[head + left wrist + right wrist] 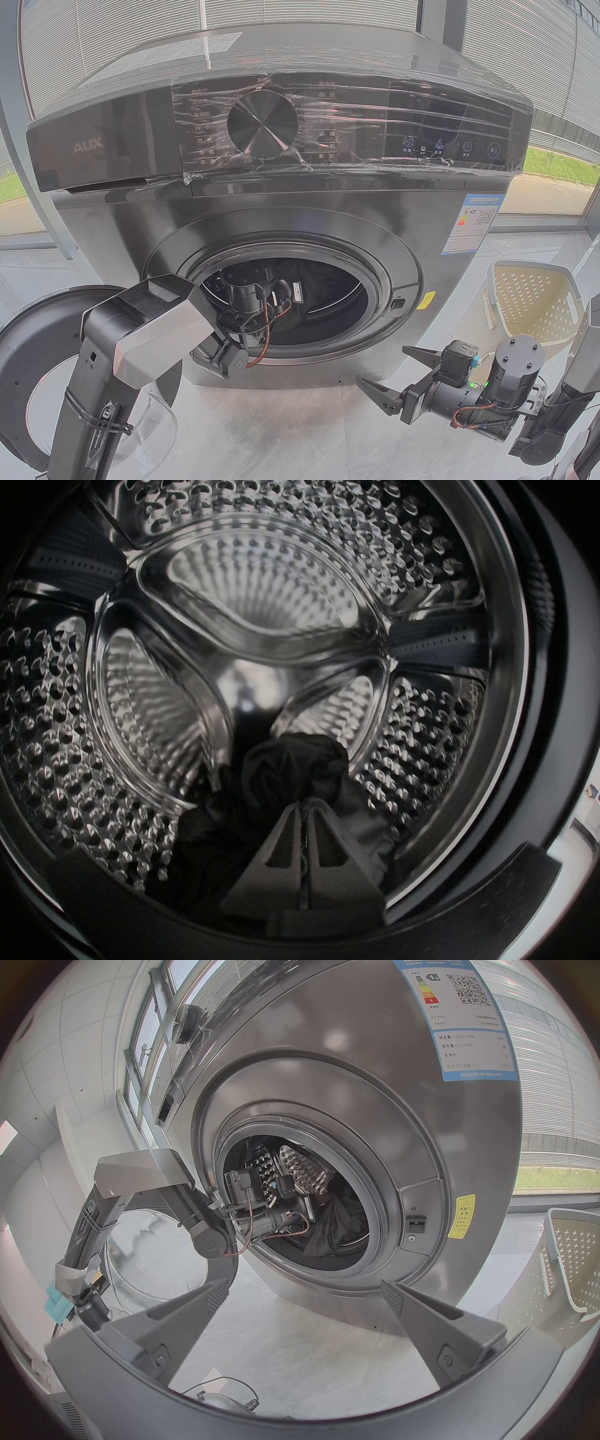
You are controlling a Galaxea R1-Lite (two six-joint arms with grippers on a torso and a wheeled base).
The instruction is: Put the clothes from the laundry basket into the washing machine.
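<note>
The washing machine (300, 206) stands with its round opening uncovered. My left gripper (250, 312) is inside the drum (262, 605). Its fingers (281, 861) are pressed together, holding nothing, with a dark garment (281, 774) bunched up just beyond the tips low in the drum. In the right wrist view that dark garment (340, 1216) hangs inside the opening beside the left gripper (284, 1188). My right gripper (384, 367) is open and holds nothing, low in front of the machine to the right of the opening; its wide-spread fingers (437, 1329) frame the machine's front.
The machine's door (31, 362) is swung open on the left, beside my left arm. A cream perforated laundry basket (531, 300) stands to the right of the machine, its visible inside bare. Pale tiled floor (281, 431) lies in front.
</note>
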